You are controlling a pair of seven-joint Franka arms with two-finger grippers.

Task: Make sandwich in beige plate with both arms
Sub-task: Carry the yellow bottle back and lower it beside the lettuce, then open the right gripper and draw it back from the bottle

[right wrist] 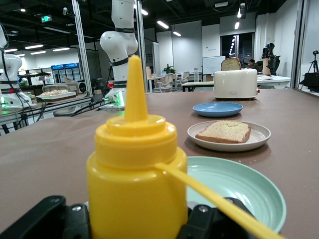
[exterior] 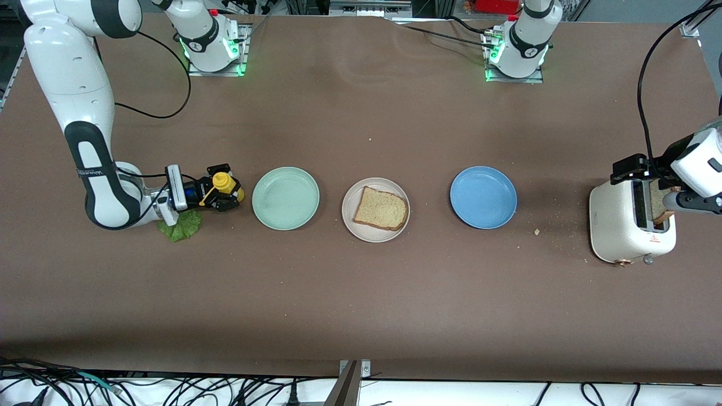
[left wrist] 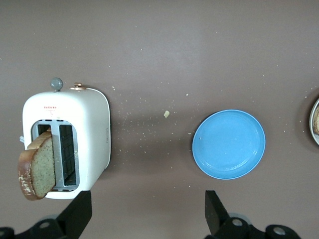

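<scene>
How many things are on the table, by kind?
Plates: 3 — mint plate, beige plate, blue plate
Toast slices: 2 — one on the beige plate, one in the toaster slot
Toaster: 1
Lettuce leaf: 1
Yellow squeeze bottle: 1, in the right hand
Total: 8

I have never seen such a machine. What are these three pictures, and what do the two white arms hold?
Two robot arms work at a brown table. One picture looks down from a high camera; the others come from cameras on each wrist. On the table stand a mint green plate, a beige plate holding one toast slice, a blue plate and a white toaster. The right hand holds a yellow squeeze bottle between a lettuce leaf and the mint green plate. The left hand is open over the toaster, where a second slice sticks out.
</scene>
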